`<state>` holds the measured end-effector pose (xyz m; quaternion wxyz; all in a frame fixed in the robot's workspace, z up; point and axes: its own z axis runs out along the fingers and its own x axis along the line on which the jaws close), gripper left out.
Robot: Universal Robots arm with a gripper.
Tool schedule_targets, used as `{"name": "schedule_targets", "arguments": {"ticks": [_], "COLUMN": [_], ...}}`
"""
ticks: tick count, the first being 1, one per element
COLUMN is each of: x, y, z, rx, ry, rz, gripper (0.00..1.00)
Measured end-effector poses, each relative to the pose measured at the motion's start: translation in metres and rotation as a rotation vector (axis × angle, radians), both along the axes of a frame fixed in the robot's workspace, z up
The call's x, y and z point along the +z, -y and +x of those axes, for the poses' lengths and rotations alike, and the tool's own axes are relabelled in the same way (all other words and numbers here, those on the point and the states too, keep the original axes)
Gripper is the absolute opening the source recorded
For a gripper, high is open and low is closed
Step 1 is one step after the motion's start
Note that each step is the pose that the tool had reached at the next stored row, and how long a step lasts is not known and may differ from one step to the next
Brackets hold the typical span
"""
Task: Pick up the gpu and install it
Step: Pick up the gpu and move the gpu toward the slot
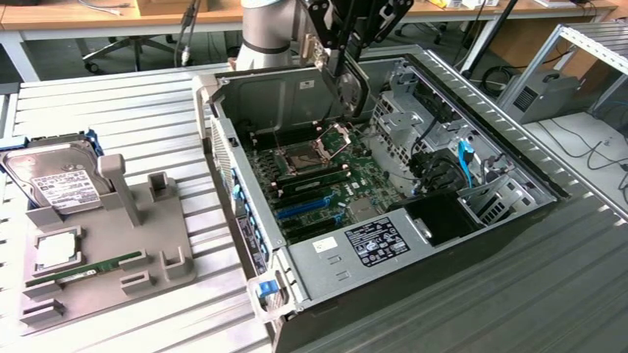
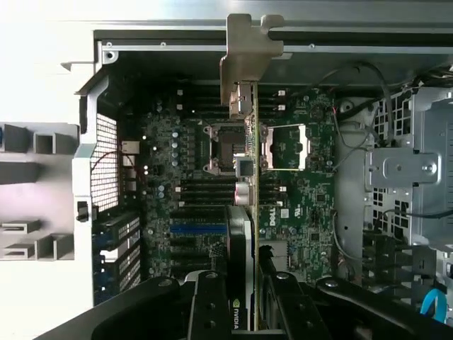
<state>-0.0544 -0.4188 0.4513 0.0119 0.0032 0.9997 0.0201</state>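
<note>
My gripper (image 2: 244, 301) is clamped on the gpu (image 2: 239, 241), held edge-on above the mobo (image 1: 329, 184) in the case (image 1: 228, 158). Risk: bracket snags the case wall, or a tilted card misses the blue slots (image 1: 299, 209).

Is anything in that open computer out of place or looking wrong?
One thing: the processor socket on the motherboard has its metal lid flipped open and looks empty. The gpu hangs edge-on in the gripper above the case, not seated.
</note>
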Motion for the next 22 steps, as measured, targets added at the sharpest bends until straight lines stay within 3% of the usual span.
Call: {"name": "schedule_targets", "arguments": {"ticks": [7, 17, 22], "x": [0.0000, 0.0000, 0.0000], "y": [-0.0009, -0.0018, -0.0024], "z": [0.024, 0.042, 0.060], "rx": [0.000, 0.000, 0.000], "ry": [0.0000, 0.0000, 0.0000], "rz": [0.0000, 0.0001, 0.0001], "gripper": [0.27, 0.27, 0.27]}}
